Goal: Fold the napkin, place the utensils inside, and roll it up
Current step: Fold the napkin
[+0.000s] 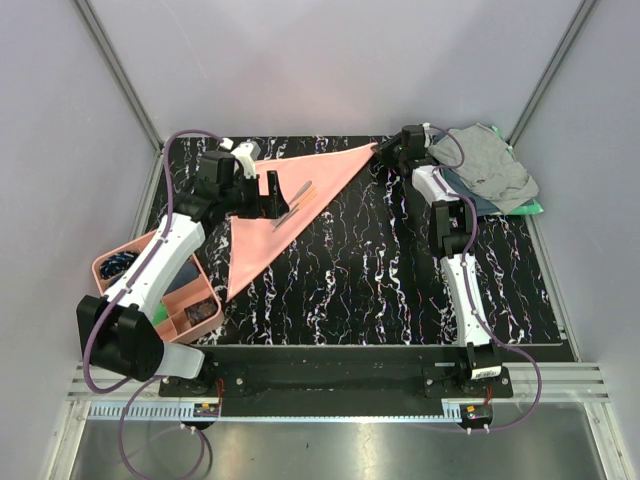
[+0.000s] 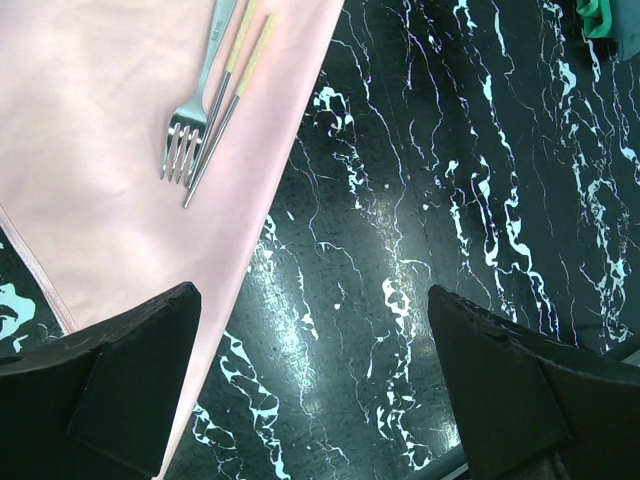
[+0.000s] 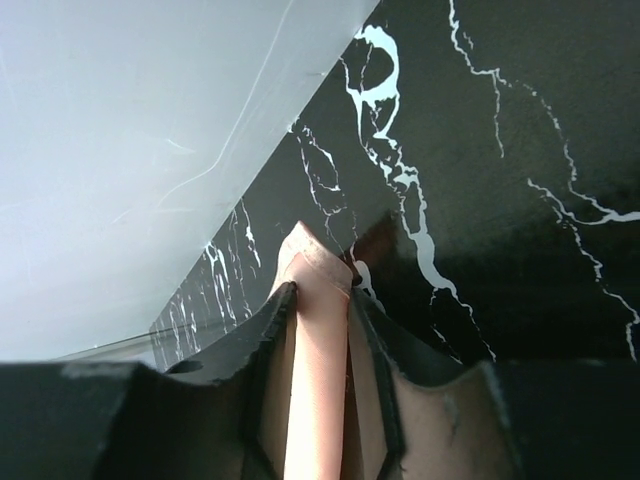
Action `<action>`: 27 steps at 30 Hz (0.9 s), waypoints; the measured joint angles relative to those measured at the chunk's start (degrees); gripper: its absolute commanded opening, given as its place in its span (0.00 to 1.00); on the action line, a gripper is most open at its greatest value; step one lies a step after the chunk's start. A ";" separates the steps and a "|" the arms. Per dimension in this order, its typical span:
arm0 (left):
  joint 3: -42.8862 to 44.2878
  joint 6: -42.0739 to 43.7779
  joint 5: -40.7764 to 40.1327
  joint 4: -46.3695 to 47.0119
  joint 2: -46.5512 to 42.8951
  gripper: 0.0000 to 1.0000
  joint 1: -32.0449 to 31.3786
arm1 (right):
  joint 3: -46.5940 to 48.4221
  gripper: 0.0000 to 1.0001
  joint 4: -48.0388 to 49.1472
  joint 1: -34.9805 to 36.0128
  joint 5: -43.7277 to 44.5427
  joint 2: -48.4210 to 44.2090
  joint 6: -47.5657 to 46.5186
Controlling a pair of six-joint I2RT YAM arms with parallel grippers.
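The salmon-pink napkin [image 1: 265,215] lies folded into a triangle at the back left of the black marbled table [image 1: 380,270]. A silver fork [image 2: 190,125] and thin sticks with brownish handles [image 2: 232,85] lie side by side on it near its long edge; they also show in the top view [image 1: 295,203]. My left gripper [image 1: 260,197] hovers open over the napkin beside the utensils, its fingers [image 2: 110,390] straddling the napkin's edge [image 2: 120,200], holding nothing. My right gripper [image 1: 385,152] is closing on the napkin's far right corner [image 3: 318,270].
A pink compartment tray [image 1: 105,262] with small items stands at the left table edge. A grey cloth [image 1: 488,165] lies on a green cloth [image 1: 532,208] at the back right. White walls enclose the back and sides.
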 measured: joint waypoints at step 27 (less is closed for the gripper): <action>-1.84 -0.11 1.11 0.15 -0.13 0.99 0.00 | -50.14 0.00 16.33 -7.15 4.66 -27.89 -9.88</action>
